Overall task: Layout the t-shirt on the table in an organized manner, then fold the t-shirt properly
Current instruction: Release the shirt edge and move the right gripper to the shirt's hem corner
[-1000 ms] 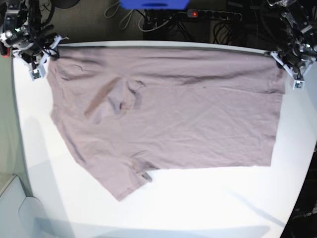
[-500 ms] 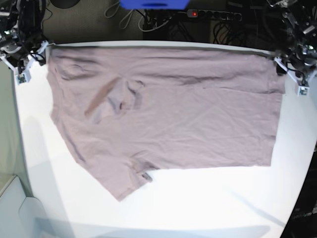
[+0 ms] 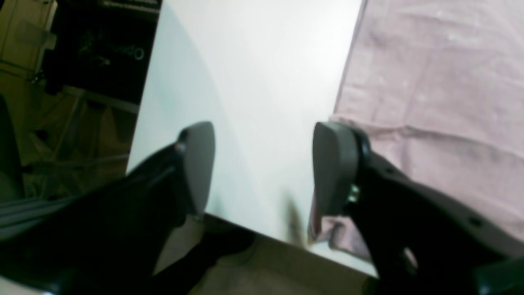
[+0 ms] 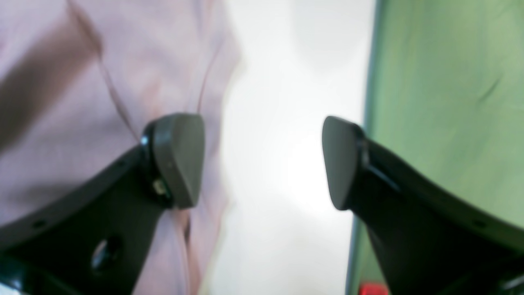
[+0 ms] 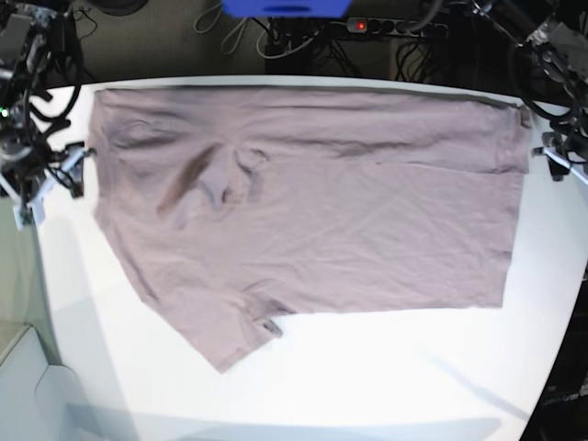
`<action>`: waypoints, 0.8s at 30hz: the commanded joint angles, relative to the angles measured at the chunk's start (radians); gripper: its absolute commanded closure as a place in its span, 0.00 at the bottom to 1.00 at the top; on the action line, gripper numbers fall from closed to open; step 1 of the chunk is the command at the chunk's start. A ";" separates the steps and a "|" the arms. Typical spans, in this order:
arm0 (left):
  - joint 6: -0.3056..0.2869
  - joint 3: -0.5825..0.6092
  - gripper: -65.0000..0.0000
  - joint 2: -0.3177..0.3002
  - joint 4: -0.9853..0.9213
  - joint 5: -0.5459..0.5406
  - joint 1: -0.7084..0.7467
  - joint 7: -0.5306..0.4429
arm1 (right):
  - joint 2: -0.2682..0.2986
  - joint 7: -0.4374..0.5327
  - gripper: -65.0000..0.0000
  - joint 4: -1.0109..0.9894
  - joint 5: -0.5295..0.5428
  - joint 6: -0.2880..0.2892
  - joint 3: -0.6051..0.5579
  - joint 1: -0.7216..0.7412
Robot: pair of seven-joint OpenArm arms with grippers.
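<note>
The mauve t-shirt [image 5: 312,207] lies spread flat on the white table [image 5: 386,377], with one sleeve pointing toward the front left and a crumpled fold near its upper left. My right gripper [image 5: 48,190] is open and empty over bare table just left of the shirt's left edge. In the right wrist view the shirt [image 4: 82,98] lies beside the left fingertip [image 4: 178,159]. My left gripper [image 5: 560,163] is open and empty at the table's right edge. In the left wrist view the shirt's edge [image 3: 434,102] lies by the right fingertip [image 3: 333,164].
A power strip with a red light [image 5: 395,28], cables and a blue object [image 5: 285,7] lie beyond the table's far edge. Green floor [image 4: 442,102] lies past the table's left edge. The table's corner edge [image 3: 254,233] drops off under my left gripper.
Both grippers have moved away from the shirt's far corners, outward and toward the front. The shirt stays flat where it lay.
</note>
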 commanded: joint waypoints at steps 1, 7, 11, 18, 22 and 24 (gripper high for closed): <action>0.002 -0.001 0.39 -0.018 0.016 -0.010 -0.025 -0.022 | 0.018 0.029 0.31 -0.002 0.016 0.001 -0.014 0.054; 0.002 0.002 0.23 -0.016 -0.032 -0.012 -0.123 -0.022 | 0.012 0.032 0.31 -0.241 0.016 0.001 -0.181 0.374; 0.002 0.011 0.16 -0.026 -0.079 -0.004 -0.162 -0.024 | 0.012 0.041 0.31 -0.484 0.016 -0.002 -0.281 0.555; 0.002 0.065 0.11 -0.056 -0.099 -0.003 -0.168 -0.024 | 0.028 0.296 0.31 -0.929 0.014 -0.004 -0.470 0.776; 0.002 0.065 0.11 -0.056 -0.093 -0.003 -0.160 -0.024 | 0.036 0.425 0.31 -1.119 0.014 -0.005 -0.531 0.846; 0.002 0.065 0.11 -0.058 -0.088 -0.003 -0.137 -0.024 | 0.041 0.486 0.31 -1.187 0.014 -0.022 -0.556 0.863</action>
